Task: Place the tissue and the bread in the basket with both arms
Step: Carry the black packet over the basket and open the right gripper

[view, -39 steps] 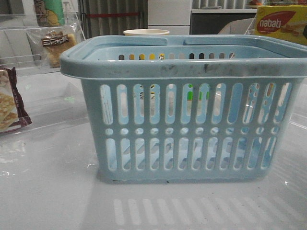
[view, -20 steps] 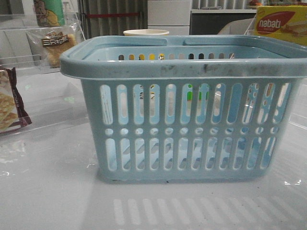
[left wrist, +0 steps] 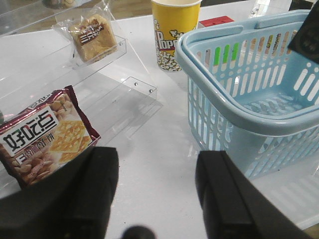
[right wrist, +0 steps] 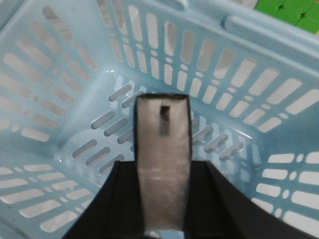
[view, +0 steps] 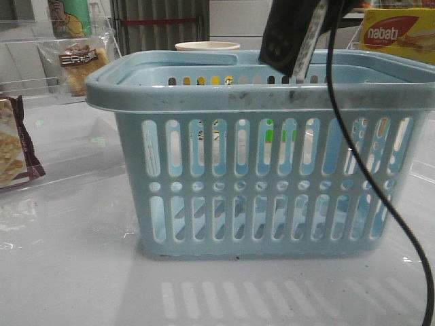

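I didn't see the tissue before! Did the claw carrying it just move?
Yes. The right claw has come down into view from above with the tissue, and now hangs over the basket rim, which stayed put.

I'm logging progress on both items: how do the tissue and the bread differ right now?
The tissue is a black, pale-faced pack clamped in the right gripper above the basket; the bread is golden-brown in clear wrap, ungripped on the clear shelf beside the basket. Neither lies in it.

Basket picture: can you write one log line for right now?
right gripper: holds tissue above basket | left gripper: open, empty | bread: on shelf
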Robot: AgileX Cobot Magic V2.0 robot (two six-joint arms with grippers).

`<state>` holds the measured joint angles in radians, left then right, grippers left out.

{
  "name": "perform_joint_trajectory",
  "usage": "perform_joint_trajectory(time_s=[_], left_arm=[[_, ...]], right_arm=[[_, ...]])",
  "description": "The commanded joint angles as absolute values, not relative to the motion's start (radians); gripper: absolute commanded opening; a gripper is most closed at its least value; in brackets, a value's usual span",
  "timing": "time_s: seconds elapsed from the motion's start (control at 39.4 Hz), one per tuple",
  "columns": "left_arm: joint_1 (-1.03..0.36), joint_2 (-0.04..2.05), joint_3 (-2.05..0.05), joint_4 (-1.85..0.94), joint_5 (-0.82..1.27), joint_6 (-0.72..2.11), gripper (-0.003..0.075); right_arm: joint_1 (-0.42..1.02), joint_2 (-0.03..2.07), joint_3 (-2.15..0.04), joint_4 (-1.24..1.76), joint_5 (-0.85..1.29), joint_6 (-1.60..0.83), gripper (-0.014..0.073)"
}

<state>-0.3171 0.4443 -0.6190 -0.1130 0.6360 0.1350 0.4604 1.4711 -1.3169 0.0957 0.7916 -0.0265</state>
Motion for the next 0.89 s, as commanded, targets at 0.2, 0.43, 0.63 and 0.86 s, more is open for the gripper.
perform_joint_trajectory(time_s=[0.2,0.43,0.63,0.86], left_arm=[[-0.325,0.458,-0.647,-0.127,0.556,0.137,0.0414],[-0.325,0.458,-0.647,-0.127,0.556,0.137,0.0414],[-0.325,0.458,-0.647,-0.127,0.556,0.137,0.0414],[-0.325,0.458,-0.647,-0.127,0.556,0.137,0.0414]], right_arm=[[0.466,1.51,-1.333,0.086,0.695,-0.033,0.0635],[0.466,1.407,-1.318,0.044,0.67,-0.033,0.0533],[0.466,1.18,-1.169,0.01,0.656,-0.033,0.0518],[0.465,0.901,-0.951,-0.022,0.665,-0.033,0.0518]])
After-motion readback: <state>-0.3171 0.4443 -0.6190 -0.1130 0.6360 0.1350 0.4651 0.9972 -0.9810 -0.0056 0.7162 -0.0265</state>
